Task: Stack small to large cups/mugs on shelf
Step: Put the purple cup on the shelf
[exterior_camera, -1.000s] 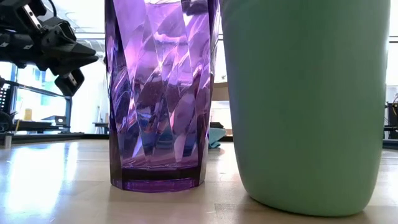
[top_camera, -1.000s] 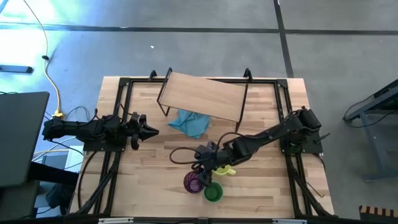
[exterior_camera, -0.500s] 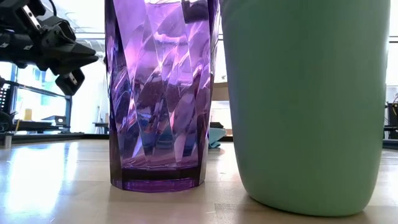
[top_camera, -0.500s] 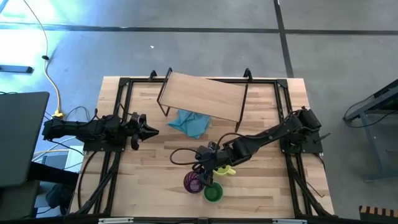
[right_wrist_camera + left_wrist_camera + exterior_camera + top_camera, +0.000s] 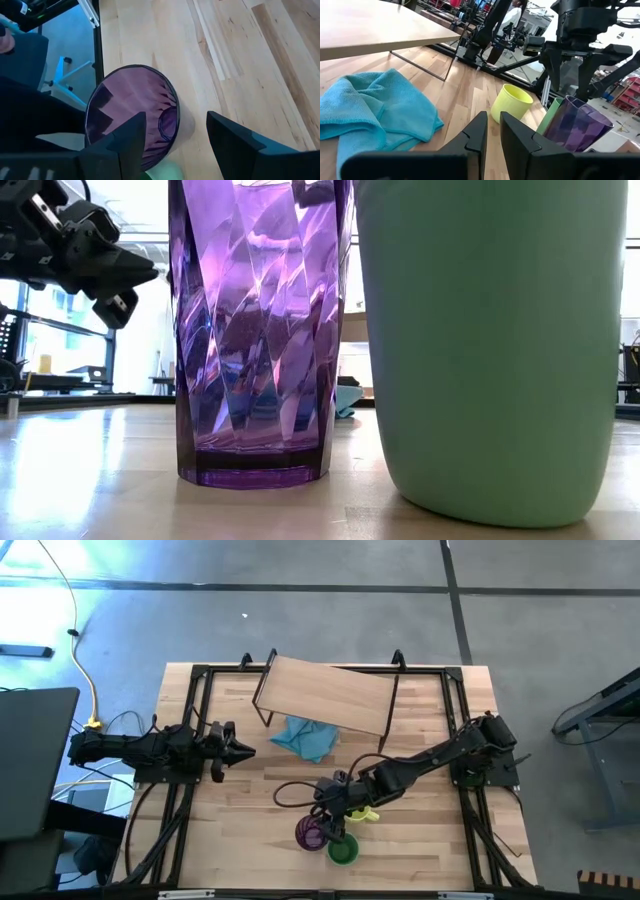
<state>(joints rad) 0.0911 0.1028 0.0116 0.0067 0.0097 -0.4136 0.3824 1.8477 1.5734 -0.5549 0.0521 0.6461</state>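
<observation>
High view: the right gripper hangs over the near middle of the surface, directly above the cluster of three cups. The purple tumbler stands just beside the green cup, with the yellow mug just behind them. All three remain on the surface; none is on the shelf, which stands well apart at the far side with a blue cloth beneath its front edge. The left gripper waits at the left side, well apart from the cups. The right arm is clearly the nearer one.

Low view: tumbler and green cup stand upright, side by side, long axes vertical.

Left wrist view: the left jaws are nearly closed, a narrow slit between them, holding nothing.

Right wrist view: the right jaws stand wide apart and empty, looking down at a slant. The tumbler's open mouth lies below, offset toward one finger rather than centred, so a small sideways correction appears needed before descent.

No brand, label or legible writing is found in any view.
</observation>
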